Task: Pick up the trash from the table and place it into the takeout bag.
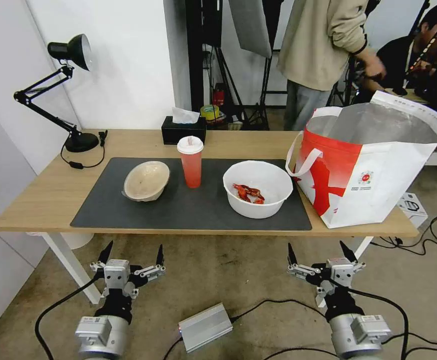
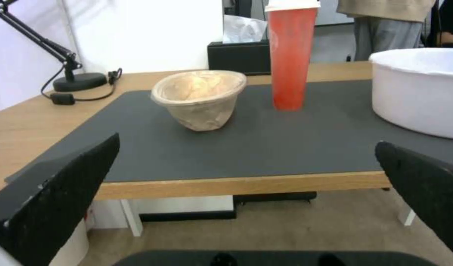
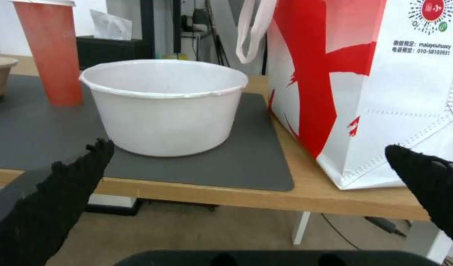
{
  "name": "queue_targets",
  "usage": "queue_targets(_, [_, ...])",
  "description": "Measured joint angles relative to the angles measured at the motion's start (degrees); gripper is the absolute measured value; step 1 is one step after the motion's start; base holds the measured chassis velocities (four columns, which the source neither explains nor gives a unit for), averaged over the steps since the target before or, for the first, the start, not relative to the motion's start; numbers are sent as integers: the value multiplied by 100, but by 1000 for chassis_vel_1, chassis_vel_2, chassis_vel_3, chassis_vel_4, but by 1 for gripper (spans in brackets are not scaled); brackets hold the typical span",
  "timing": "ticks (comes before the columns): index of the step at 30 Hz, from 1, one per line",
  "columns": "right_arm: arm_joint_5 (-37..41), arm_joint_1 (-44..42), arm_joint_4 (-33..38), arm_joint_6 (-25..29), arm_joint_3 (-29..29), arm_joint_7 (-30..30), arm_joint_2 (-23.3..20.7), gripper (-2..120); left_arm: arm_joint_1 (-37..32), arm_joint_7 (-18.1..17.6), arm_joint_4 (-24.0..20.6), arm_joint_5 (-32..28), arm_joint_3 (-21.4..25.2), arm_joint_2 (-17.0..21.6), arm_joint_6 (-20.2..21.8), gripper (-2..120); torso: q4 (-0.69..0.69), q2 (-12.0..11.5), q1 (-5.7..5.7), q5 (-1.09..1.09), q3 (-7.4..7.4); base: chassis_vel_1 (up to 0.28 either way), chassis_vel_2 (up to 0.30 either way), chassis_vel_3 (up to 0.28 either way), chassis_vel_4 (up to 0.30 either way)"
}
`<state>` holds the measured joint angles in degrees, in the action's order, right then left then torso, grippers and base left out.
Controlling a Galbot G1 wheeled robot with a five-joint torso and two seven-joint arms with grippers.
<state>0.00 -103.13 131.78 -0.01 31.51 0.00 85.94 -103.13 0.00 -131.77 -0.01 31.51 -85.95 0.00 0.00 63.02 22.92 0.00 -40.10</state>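
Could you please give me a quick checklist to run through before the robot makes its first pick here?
1. Left gripper open, short of the table: ok.
2. Right gripper open, nothing held: ok.
3. Takeout bag upright, mouth open: ok.
4. White bowl beside the bag, crayfish scraps inside: ok.
5. Red cup upright, lid on: ok; lid's seal: cannot tell.
6. Beige bowl sits level: not ok, tilted.
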Motion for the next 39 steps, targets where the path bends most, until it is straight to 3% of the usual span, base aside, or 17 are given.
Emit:
queue_targets(29, [-15, 49, -51, 8, 10, 11, -13, 118, 26, -4, 24, 0, 0, -8, -13, 120, -1, 0, 0, -1, 0, 0, 0, 0, 0])
queue_targets(34, [-263, 613, -689, 163, 179, 222, -186, 108, 517, -161, 640, 51, 1, -205, -461, 115, 0, 0, -1, 0, 0, 0, 0, 0, 0])
queue_targets(37, [-522, 1184, -1340, 328, 344, 444, -360, 100, 1055, -337, 1320, 116, 3, -425, -967, 105, 0, -1, 2, 2, -1, 0, 0, 0, 0])
queue_targets(39, [-585, 1326, -1502, 360, 392, 499, -404, 100, 1170, -370, 1460, 128, 2, -469, -1066, 103, -1, -1, 1, 1, 0, 0, 0, 0, 0])
